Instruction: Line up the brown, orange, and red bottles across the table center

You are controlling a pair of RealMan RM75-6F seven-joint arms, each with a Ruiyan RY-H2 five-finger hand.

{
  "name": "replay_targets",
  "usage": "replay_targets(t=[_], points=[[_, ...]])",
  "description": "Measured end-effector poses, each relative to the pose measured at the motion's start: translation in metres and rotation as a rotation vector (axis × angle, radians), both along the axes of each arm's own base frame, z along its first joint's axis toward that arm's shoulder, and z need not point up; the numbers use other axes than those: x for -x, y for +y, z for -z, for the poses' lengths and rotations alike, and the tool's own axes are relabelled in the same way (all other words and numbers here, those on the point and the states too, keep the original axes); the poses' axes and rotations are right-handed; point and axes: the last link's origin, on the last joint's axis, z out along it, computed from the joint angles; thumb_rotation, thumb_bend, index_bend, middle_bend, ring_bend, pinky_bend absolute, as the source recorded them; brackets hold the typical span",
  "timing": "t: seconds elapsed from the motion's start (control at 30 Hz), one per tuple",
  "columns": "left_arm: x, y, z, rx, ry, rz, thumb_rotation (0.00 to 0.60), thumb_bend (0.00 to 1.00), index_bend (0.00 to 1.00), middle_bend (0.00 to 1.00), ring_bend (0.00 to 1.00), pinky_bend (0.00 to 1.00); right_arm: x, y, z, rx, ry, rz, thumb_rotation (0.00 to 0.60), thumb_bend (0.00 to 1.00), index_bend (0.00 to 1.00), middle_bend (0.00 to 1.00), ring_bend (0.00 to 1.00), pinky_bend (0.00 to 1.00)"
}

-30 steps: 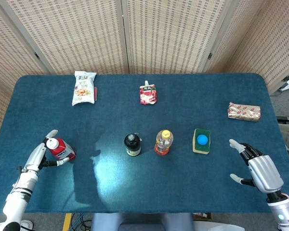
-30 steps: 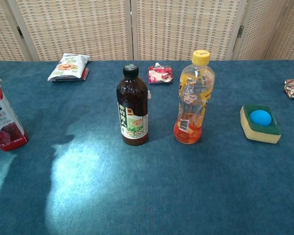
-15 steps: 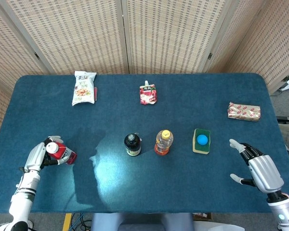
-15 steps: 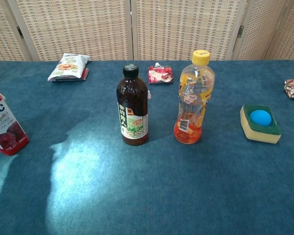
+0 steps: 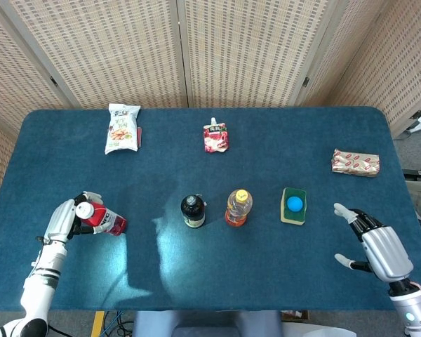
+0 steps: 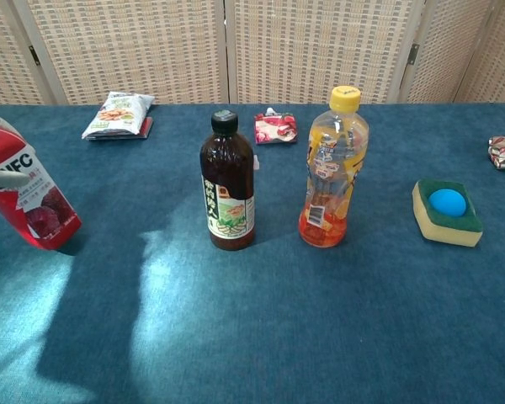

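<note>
Red bottle (image 5: 104,220) shifted rightward, now tilted, gripped by left hand (image 5: 64,219). Right hand (image 5: 377,247) held empty, fingers spread apart.

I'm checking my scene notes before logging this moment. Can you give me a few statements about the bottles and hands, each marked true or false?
1. The left hand holds the red bottle. True.
2. The red bottle stands upright. False: it is tilted.
3. The brown bottle stands left of the orange bottle in the chest view. True.
4. The right hand grips the sponge. False: it is open, apart from the sponge.
5. The orange bottle has a black cap. False: its cap is yellow.
</note>
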Motion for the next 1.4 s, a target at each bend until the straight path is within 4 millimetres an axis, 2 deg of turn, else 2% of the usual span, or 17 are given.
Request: replay_targets(t=[0.23,0.53,1.4], points=[[-0.017,0.008,0.007,-0.002,0.037,0.037,0.600,0.03,0.45,0.31,0.46,0.72,0.000,0.000,0.002,-0.008,0.004,0.001,0.600,0.00,0.11,0.25,0.19,0.40],[-0.035,0.022,0.028,0.014,0.075,0.052,0.600,0.03,0.45,0.31,0.46,0.72,0.000,0.000,0.002,-0.009,0.002,0.006,0.600,0.00,0.11,0.25,0.19,0.40],[-0.051,0.029,0.046,0.038,0.141,0.075,0.600,0.03,0.45,0.31,0.46,0.72,0.004,-0.003,-0.002,-0.006,-0.008,0.017,0.600,0.00,0.11,0.25,0.19,0.40]])
